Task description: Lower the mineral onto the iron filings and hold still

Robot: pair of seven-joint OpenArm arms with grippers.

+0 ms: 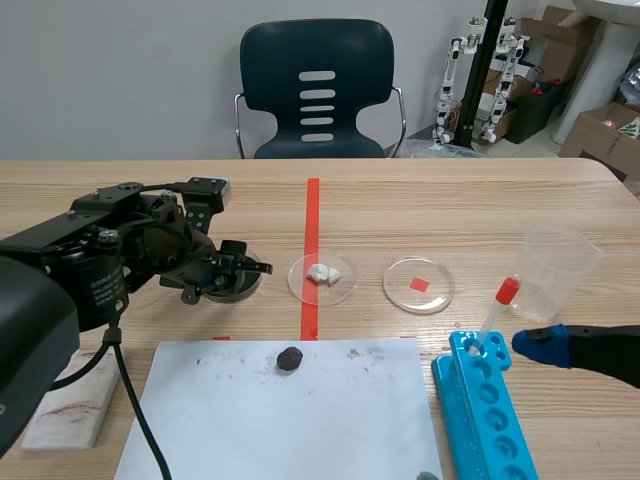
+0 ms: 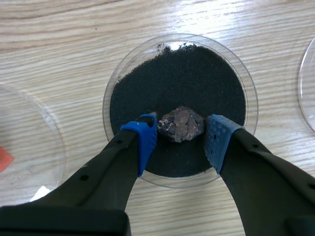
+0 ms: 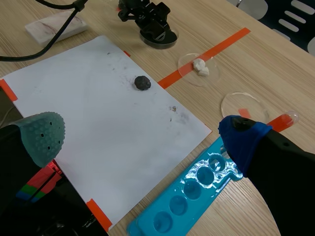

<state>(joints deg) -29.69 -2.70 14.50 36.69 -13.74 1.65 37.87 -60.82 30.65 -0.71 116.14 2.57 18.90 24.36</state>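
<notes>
My left claw point(image 2: 181, 132) low, tilted down, gripping the rough brown mineral point(image 2: 180, 123) on black iron filings point(image 2: 182, 73), right claw point(image 3: 142, 130) spread wide.

Filings dish point(image 2: 179, 40): the left gripper point(image 2: 180, 140) and the mineral point(image 2: 180, 124) fill its near half; the far half lies uncovered.
Beside it: the dish with a white lump point(image 1: 322, 277) stands near, leaving only a narrow strip of wood along the tape.
Paper sheet point(image 1: 300, 430): wide flat room, broken only by a dark stone point(image 1: 290, 359) near its far edge.
Right side: the blue rack point(image 1: 485, 420), its upright tube point(image 1: 497, 315) and a plastic cup point(image 1: 555, 270) stand close around the right gripper point(image 3: 142, 135).
Left edge: the left arm point(image 1: 100, 250), its cable point(image 1: 125, 385) and a white tile point(image 1: 65, 410) block the way.
Far table: bare wood up to the chair point(image 1: 318, 90).
</notes>
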